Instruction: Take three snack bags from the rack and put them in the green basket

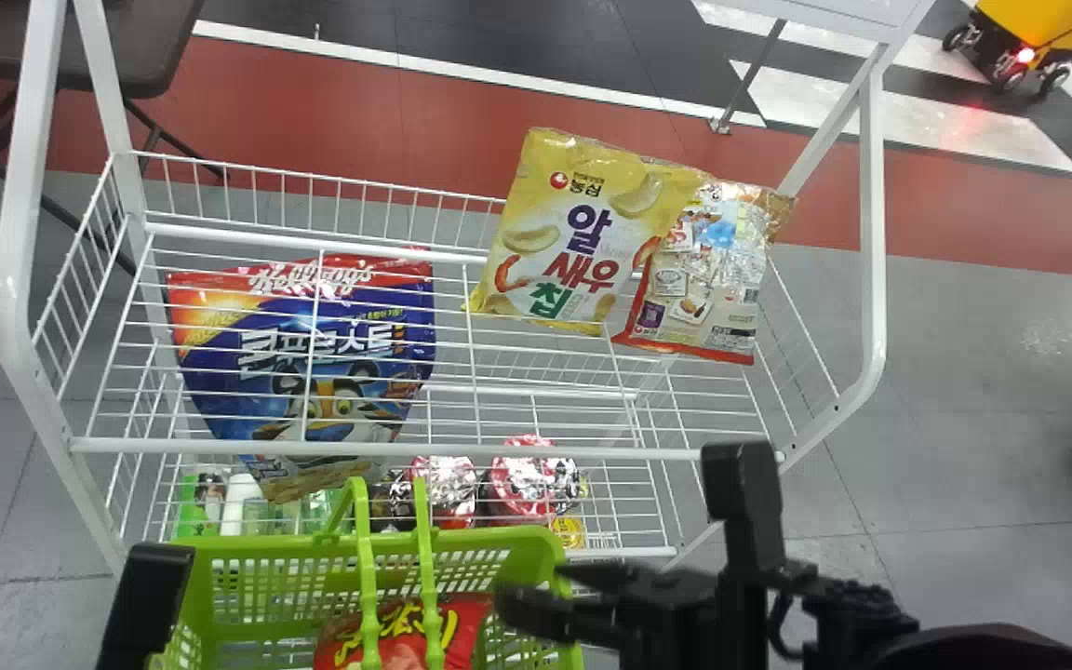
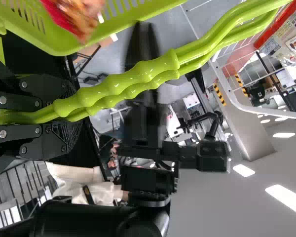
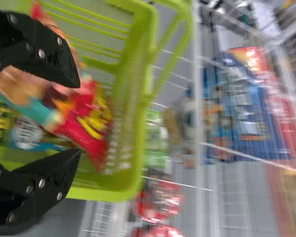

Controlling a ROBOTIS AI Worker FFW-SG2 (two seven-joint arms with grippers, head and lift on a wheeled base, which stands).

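Note:
In the head view my left gripper (image 1: 147,596) shows as a black part beside the green basket (image 1: 266,542); in the left wrist view the left gripper (image 2: 71,114) is shut on the green handles (image 2: 133,79). Over the basket's right side is my right gripper (image 1: 541,588). The right gripper (image 3: 80,116) has its fingers spread wide in the right wrist view, above a red snack bag (image 3: 91,126) and a teal-and-green pack (image 3: 27,133) in the basket. On the rack, a yellow snack bag (image 1: 573,237) overlaps a red-edged bag (image 1: 703,270); a blue cereal bag (image 1: 313,363) stands at the left.
The white wire rack (image 1: 424,448) stands beyond the basket, its front rail just behind the handles. Red-lidded cups (image 1: 531,479) and bottles (image 1: 238,502) are on its lower shelf. A dark table (image 1: 154,46) is at the back left, a yellow cart (image 1: 1048,23) at the back right.

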